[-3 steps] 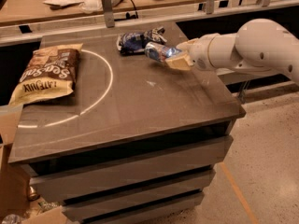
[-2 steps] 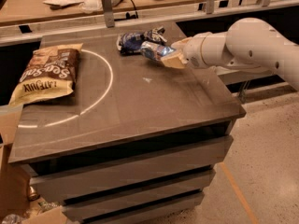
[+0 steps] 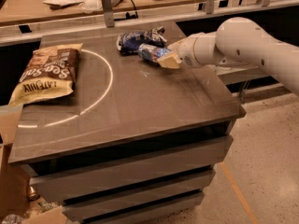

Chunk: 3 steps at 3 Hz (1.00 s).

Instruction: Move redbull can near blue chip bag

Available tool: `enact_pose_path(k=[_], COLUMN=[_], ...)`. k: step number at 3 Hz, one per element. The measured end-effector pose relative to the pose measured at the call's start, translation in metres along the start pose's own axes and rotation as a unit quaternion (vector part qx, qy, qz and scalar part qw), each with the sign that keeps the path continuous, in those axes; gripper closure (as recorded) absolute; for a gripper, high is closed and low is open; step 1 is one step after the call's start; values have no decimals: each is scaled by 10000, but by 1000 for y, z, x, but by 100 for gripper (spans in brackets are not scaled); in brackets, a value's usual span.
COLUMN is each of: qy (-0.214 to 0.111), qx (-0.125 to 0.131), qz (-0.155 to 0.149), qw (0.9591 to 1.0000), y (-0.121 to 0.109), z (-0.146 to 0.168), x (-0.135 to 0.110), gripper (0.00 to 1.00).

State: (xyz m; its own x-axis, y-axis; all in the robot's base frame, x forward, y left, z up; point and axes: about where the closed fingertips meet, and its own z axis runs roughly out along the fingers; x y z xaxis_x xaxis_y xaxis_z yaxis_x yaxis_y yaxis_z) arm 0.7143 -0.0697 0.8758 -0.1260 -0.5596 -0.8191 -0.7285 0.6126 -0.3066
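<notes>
The redbull can (image 3: 150,52), blue and silver, lies tilted on its side on the dark tabletop (image 3: 140,97), my gripper at its right end. My gripper (image 3: 167,58), on the white arm coming in from the right, is letting go of the can, with tan fingers (image 3: 169,60) around it. The blue chip bag (image 3: 138,38), dark blue and wrinkly with white patches, lies at the table's far edge. The can's left end is right beside the bag's lower right side, touching or nearly so.
A large brown-and-tan chip bag (image 3: 46,73) lies at the table's left. A white arc (image 3: 108,78) is marked on the top. A metal rail (image 3: 140,20) and a cluttered bench stand behind. The table's right edge (image 3: 233,106) drops to the floor.
My gripper has carried the can leftward and a little farther back, closing the gap to the blue chip bag. The bags have not moved.
</notes>
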Motion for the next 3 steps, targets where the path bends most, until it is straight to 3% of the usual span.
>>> enact_pose_path(k=[2,3], qy=[134,98], qx=[-9,-26], qz=[83,140], qw=[9999,9999], y=[4,10], z=[6,7], x=[2,2], gripper=[17,0])
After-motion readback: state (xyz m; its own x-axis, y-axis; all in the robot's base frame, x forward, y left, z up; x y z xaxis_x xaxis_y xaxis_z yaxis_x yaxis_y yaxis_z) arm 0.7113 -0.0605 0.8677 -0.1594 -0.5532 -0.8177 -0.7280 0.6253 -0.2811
